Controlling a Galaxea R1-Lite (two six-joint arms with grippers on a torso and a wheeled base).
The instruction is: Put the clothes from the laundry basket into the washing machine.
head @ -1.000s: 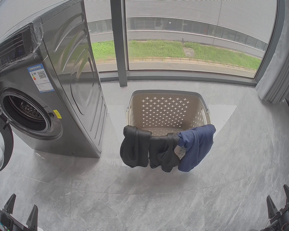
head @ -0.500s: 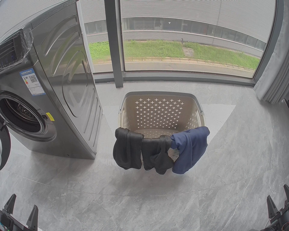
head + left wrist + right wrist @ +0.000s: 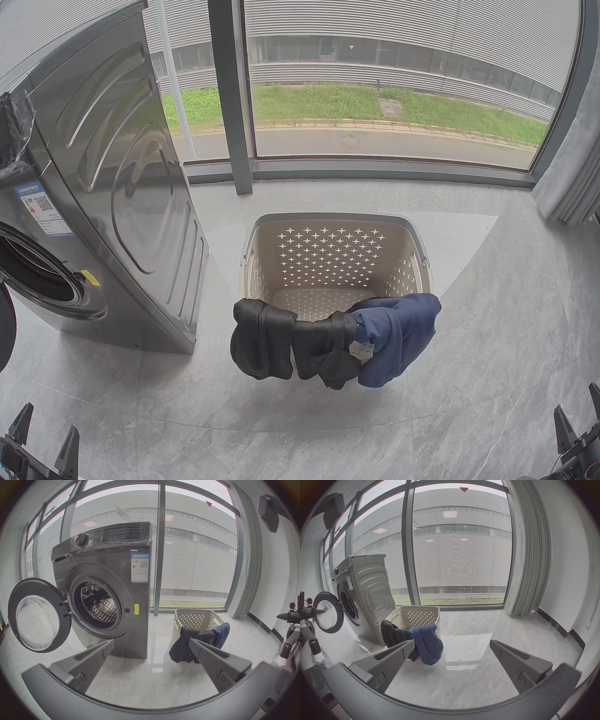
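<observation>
Clothes (image 3: 312, 350) hung over the near rim of the laundry basket (image 3: 334, 250), which stood on the floor (image 3: 312, 437) in the middle of the scene, with the window (image 3: 387, 75) on its far side. I counted three pieces: a black piece (image 3: 262, 344) at the left, a second black piece (image 3: 331, 365) in the middle, and a blue piece (image 3: 397, 337) at the right. The washing machine (image 3: 125, 187) stood just to the left of the basket, not touching it. Its round door (image 3: 39, 614) was swung open, so the drum (image 3: 98, 602) could be reached.

The left hand (image 3: 150, 643) and the right hand (image 3: 450, 643) were both low at the near side, well apart from the basket. Each was opened wide and held nothing.

By my judgement the task was at its very beginning: the approach to the basket, before the first grasp. The next move would call for bringing one hand to the near rim and closing it on one hanging piece. It should probably close at the fold on top of the rim, so that the whole cloth comes off together. After that the piece must be carried left to the drum.
</observation>
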